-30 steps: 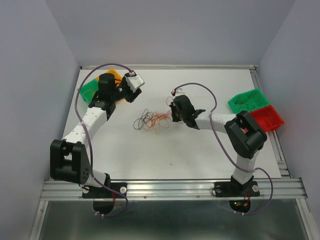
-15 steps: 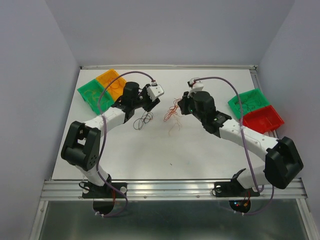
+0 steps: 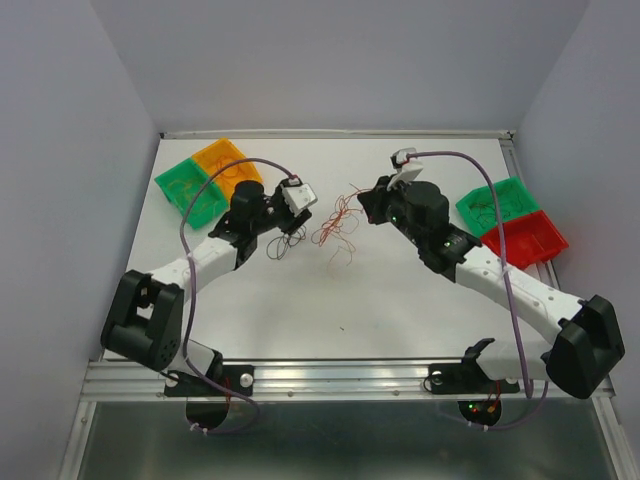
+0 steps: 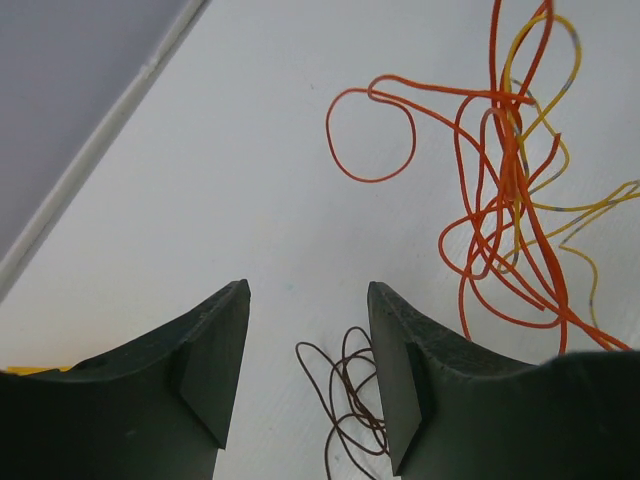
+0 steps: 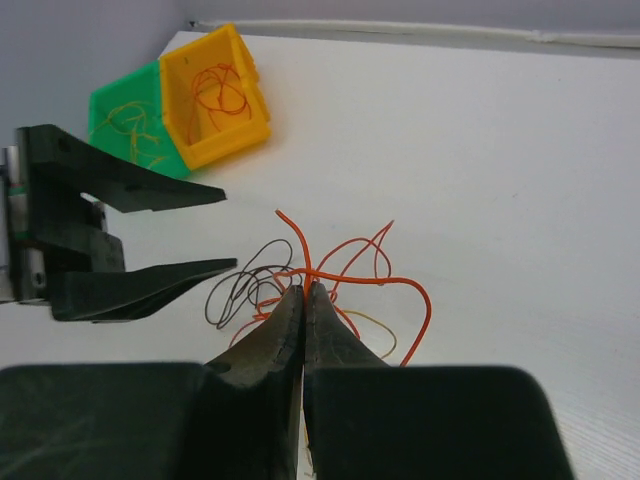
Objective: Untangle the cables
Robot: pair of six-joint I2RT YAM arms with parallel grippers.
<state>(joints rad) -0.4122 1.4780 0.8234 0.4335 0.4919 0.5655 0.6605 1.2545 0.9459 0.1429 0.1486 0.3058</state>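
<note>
Between the tips of the right claw (image 5: pixel 303 300): orange cable (image 5: pixel 310 272), pinched to pull free.
Left claw (image 4: pixel 307 300), spread, hovers near dark cable (image 4: pixel 345 400).

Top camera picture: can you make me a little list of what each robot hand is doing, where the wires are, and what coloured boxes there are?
Left gripper: open, holding nothing, over the thin dark brown cable
Right gripper: shut, pinching a strand of the orange cable tangle
Cables: dark one on the white table to the left, orange tangle hanging from the right gripper
Left boxes: left green plastic bin and orange plastic bin, wires inside both
Right boxes: right green plastic bin, red plastic bin
</note>
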